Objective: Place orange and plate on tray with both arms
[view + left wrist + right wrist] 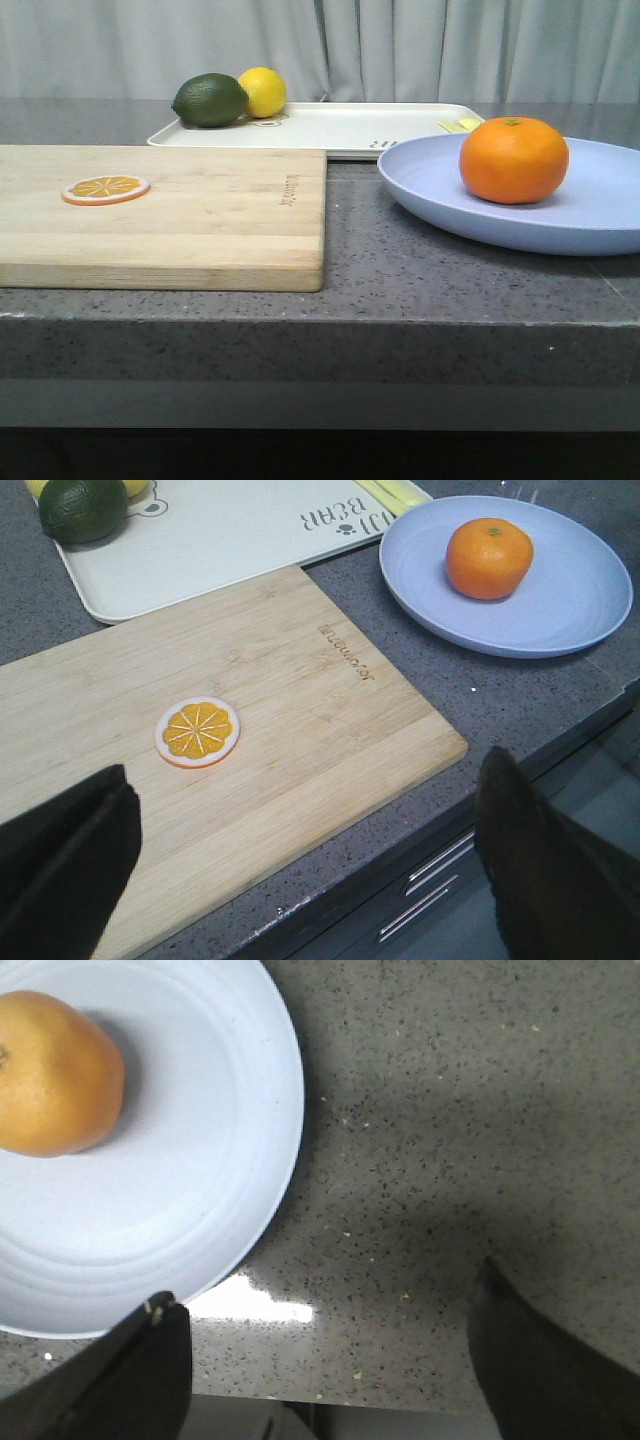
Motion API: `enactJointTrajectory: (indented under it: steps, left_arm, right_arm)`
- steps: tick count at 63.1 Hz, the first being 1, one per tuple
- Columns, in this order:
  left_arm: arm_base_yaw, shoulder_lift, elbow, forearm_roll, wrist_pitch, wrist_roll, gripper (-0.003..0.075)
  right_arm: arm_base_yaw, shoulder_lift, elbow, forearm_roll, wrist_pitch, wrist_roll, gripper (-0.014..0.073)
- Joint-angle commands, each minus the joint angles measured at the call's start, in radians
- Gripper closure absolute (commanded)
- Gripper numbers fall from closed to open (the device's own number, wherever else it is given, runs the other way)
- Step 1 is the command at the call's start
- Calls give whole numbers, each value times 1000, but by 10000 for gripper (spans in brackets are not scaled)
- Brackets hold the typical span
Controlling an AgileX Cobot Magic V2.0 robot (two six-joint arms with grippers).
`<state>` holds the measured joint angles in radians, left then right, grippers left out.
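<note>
The orange [514, 159] sits on the lavender-blue plate [440, 180] at the right of the counter. Both show in the left wrist view, orange [489, 557] on plate [570, 600], and in the right wrist view, orange [55, 1075] on plate [200, 1160]. The cream tray [340, 128] lies behind, also in the left wrist view [230, 540]. My left gripper [305, 865] is open and empty above the counter's front edge by the cutting board. My right gripper [325, 1360] is open and empty over bare counter beside the plate's rim. Neither gripper shows in the front view.
A wooden cutting board [200, 215] with a flat orange slice [106, 188] lies at the left front. A green lime [210, 100] and a yellow lemon [263, 91] sit on the tray's far left corner. A curtain hangs behind. Drawers [440, 880] are below the counter edge.
</note>
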<state>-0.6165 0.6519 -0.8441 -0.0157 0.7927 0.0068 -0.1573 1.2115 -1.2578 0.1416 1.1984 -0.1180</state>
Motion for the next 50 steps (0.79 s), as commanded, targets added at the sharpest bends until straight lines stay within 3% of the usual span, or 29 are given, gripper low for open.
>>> enactJointTrajectory:
  steps: [1, 6, 13, 33, 50]
  left_arm:
    - [1, 2, -25, -7, -71, -7, 62]
    - [1, 2, -25, -7, -71, -7, 62]
    - [1, 2, -25, -7, -71, -7, 62]
    - [1, 3, -25, -7, -73, -7, 62]
    - [1, 3, -25, -7, -77, -7, 62]
  right_arm:
    - [-104, 51, -52, 179, 34, -104, 12]
    - [-185, 99, -46, 338, 68, -169, 12]
    - [-235, 156, -25, 456, 91, -216, 12]
    - [-235, 200, 148, 502, -32, -238, 12]
    - [-234, 200, 273, 662, -161, -301, 13]
